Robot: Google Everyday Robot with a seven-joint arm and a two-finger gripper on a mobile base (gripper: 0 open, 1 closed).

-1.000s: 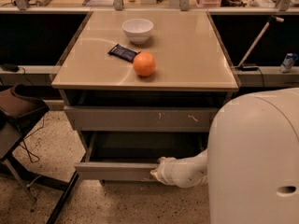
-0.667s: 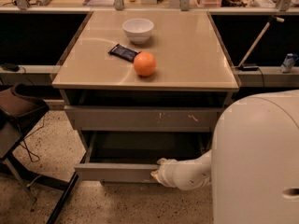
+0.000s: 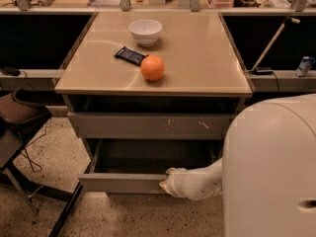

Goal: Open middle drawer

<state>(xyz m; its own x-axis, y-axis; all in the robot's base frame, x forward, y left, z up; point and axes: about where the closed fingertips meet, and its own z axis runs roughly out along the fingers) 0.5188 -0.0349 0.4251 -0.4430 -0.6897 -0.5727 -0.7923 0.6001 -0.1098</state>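
camera view, fingers clasping open middle drawer front lip

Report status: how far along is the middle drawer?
Done: the middle drawer is pulled well out, with its grey interior showing. In hand: the gripper is at the drawer's front edge. Left: possibly a little more pull, then withdrawing the arm.

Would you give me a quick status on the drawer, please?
Gripper on front of middle drawer, right of centre. Drawer pulled out, interior showing. Black chair leg close by its left corner.
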